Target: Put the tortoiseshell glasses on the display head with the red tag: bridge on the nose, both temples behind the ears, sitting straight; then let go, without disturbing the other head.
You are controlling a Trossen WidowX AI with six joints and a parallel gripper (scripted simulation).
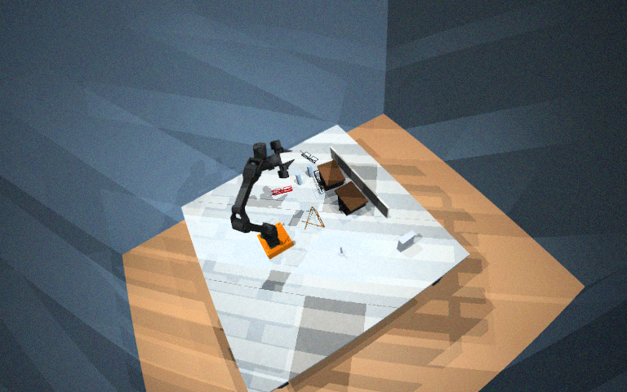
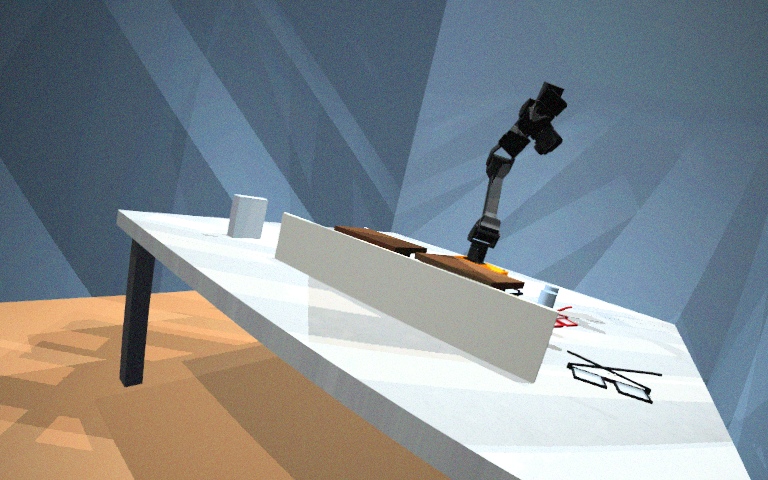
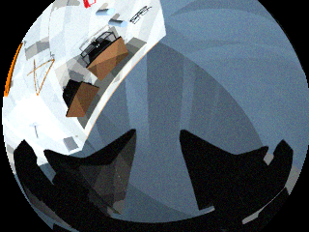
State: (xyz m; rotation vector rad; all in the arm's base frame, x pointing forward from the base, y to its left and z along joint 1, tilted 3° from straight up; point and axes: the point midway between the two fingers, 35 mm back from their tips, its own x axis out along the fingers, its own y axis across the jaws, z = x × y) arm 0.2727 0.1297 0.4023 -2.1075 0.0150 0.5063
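The tortoiseshell glasses (image 1: pixel 318 217) (image 3: pixel 46 76) show as a thin orange-brown outline on the white table, temples spread, between the arm's base and the brown-topped stands. Two dark shapes, seemingly the display heads, sit under slanted brown tops: one (image 1: pixel 353 207) (image 3: pixel 72 91) nearer the glasses' side, the other (image 1: pixel 333 185) (image 3: pixel 96 51) beside it with a dark wire outline in front. No red tag can be made out, so which head bears it cannot be told. My gripper (image 1: pixel 291 157) (image 3: pixel 158 133) is partly open and empty, high above the table and far from the glasses.
Red glasses (image 1: pixel 282 189), black glasses (image 1: pixel 309 156) and two pale blue cylinders (image 1: pixel 298 179) (image 1: pixel 310 171) stand or lie around the heads' other side. A long upright panel (image 1: pixel 359 182) (image 2: pixel 407 294) runs behind the heads. A grey-white block (image 1: pixel 406 241) (image 2: pixel 248 216) stands farther off.
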